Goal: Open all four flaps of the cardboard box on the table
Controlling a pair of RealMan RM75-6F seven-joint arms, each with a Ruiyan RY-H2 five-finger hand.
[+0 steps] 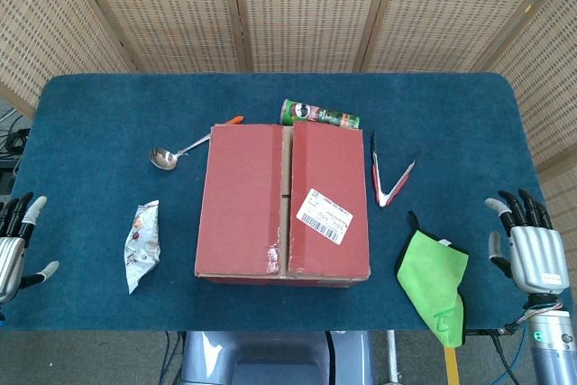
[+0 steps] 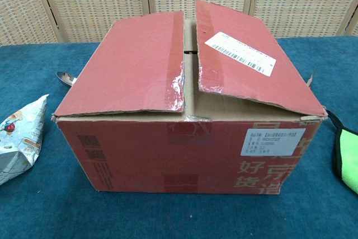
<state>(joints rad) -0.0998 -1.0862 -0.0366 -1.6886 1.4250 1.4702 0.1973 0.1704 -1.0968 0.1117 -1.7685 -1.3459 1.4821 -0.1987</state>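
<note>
Box position: I see the cardboard box (image 1: 283, 202) at the middle of the counter (image 1: 90, 105), nearer the front edge than the back edge.
Top flaps: the left top flap (image 2: 131, 65) and the right top flap (image 2: 246, 62) both lie down over the opening, with a narrow seam between them. In the chest view the tape along the seam looks split and the right flap sits slightly raised at its front edge.
Inner flaps: hidden under the top pair; I cannot tell how they lie.
Left robot hand: the left robot hand (image 1: 16, 239) is at the left edge of the counter, well apart from the box, fingers spread, grasping nothing.
Right robot hand: the right robot hand (image 1: 527, 242) is at the right edge of the counter, well apart from the box, fingers apart and upright, released.
Progress: I judge no flap opened yet; all four are left to do.
Next step: I expect to bring one robot hand to the seam and lift a top flap outward; the raised right flap looks the easier start.
Surroundings: spoon (image 1: 171, 154) toward the back-left of the box; snack packet (image 1: 142, 244) toward the front-left corner; chip can (image 1: 320, 114) touching or just behind the box; tongs (image 1: 389, 178) beside its right side; green cloth (image 1: 435, 286) toward the front-right corner.
</note>
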